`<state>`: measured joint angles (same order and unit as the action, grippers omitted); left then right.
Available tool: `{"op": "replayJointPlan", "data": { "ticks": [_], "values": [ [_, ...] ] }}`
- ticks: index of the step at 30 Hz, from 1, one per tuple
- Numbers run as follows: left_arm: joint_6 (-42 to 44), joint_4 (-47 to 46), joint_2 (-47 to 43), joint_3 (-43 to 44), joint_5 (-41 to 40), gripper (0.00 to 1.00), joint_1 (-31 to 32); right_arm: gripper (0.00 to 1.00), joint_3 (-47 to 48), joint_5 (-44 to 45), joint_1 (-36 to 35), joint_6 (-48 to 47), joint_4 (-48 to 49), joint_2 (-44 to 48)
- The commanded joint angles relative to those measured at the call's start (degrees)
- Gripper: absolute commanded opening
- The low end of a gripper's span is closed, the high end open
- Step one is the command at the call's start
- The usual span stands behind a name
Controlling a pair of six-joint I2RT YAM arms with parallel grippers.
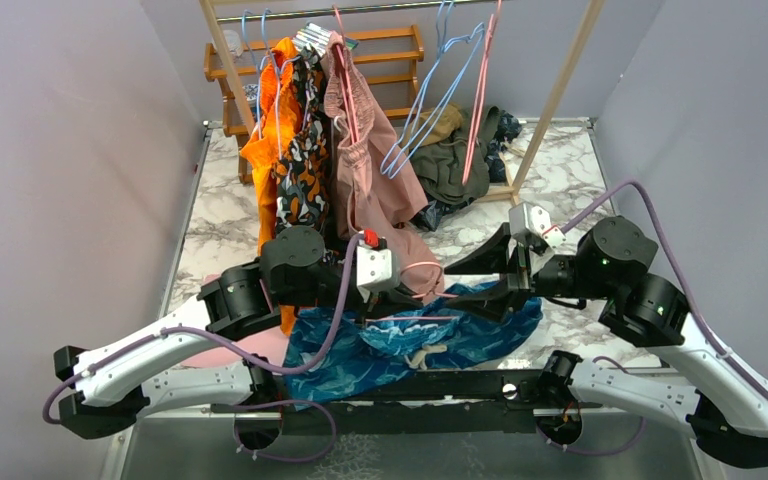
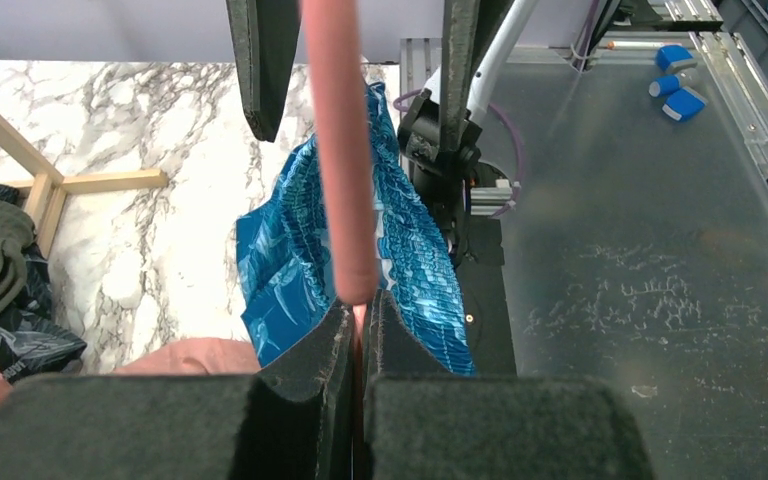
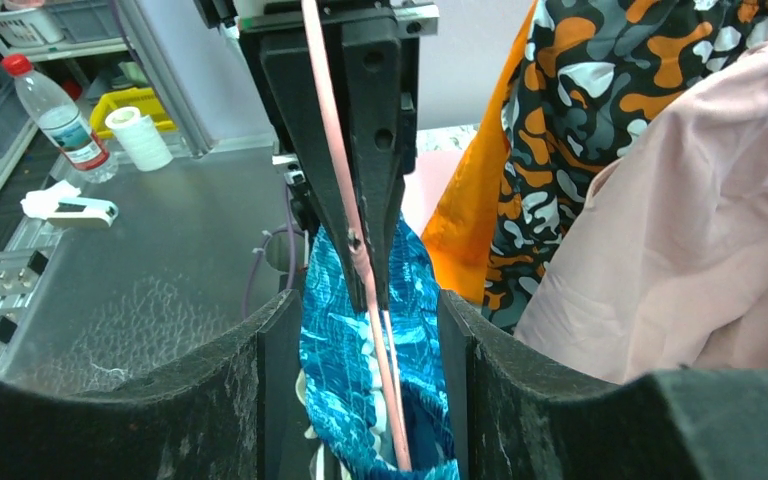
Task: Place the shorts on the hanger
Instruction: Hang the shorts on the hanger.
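tabletop (image 1: 210,220): white marble, fills the middle of the top view; both arms reach in from the lower edge.
clothes rack (image 1: 560,90): wooden frame at the upper centre of the frame, carrying dusty-pink shorts (image 1: 370,190), an orange-black garment (image 1: 295,170) and empty blue hangers (image 1: 430,110).
the shorts (image 1: 410,345): teal leaf print. Most of the cloth lies spread on the tabletop at lower centre. One part is drawn up toward the centre, where the two claws meet.
right claw (image 3: 365,310): about half wide, closing on the hanger. The cloth lies beyond the gap between the fingers, and the pink rod runs through the same gap.
left claw (image 2: 360,310): pinched tight on the hanger, pads meeting round the rod at the lower centre of its own view.
the hanger (image 2: 340,150): thin, pink, held off the tabletop at centre frame. It points straight at the right claw and passes along the raised fold. I cannot tell whether it is inside a leg or waist opening.
step (judged): threading cloth onto the bar; the shorts are not yet hung.
risk 1: the bar slides beside the fold, not through it. Cause: the opening is not held in the right claw.
risk 2: the hanger twists in the narrow pinch. Cause: drag from cloth trailing on the tabletop.
risk 3: the claws knock together. Cause: they stand nose to nose, very near.
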<state>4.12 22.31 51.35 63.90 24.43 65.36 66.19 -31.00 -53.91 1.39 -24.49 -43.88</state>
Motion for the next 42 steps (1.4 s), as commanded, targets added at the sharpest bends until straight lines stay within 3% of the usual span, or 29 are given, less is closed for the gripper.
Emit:
{"op": "replayJointPlan", "data": {
  "ticks": [1,5,9,12,15,16,18,22,26,36,42],
  "values": [
    [1.0,-4.7,1.1,2.4,3.4,0.0,0.0,0.54,-1.2,-3.9,-0.1,-0.4,4.5,-0.5],
    [1.2,-5.4,2.6,3.4,4.1,0.0,0.1,0.52,-0.6,-4.8,-0.1,-0.4,4.4,-2.2],
    [1.5,-5.6,3.8,4.8,4.4,0.0,0.0,0.43,0.0,-4.4,-0.1,-0.4,3.7,-3.5],
    [1.7,-5.6,4.7,5.7,4.6,0.0,0.0,0.29,0.4,-3.8,-0.1,-0.3,3.5,-3.8],
    [1.6,-5.5,5.2,6.5,4.5,0.0,0.1,0.03,1.0,-2.1,-0.1,-0.4,3.2,-3.6],
    [1.6,-5.5,5.2,6.6,4.3,0.0,0.1,0.01,1.1,-1.3,-0.1,-0.5,3.4,-3.2],
    [1.3,-5.5,4.9,6.9,3.3,0.05,0.0,0.01,1.3,0.3,-0.1,-0.5,4.1,-2.0],
    [0.8,-5.0,3.0,7.3,1.6,0.46,0.1,0.01,2.2,3.4,-0.1,-0.4,5.4,0.1],
    [0.1,-4.0,-0.4,8.1,-0.3,0.62,0.1,0.01,2.1,5.9,-0.1,-0.2,6.8,2.2],
    [1.7,2.0,-8.0,12.5,-8.9,0.66,0.1,0.01,2.0,6.6,-0.1,-2.1,5.4,5.8],
    [1.9,6.4,-11.2,10.2,-14.7,0.56,0.1,0.01,1.6,8.1,-0.1,-2.2,3.7,7.4]
  ]
}}
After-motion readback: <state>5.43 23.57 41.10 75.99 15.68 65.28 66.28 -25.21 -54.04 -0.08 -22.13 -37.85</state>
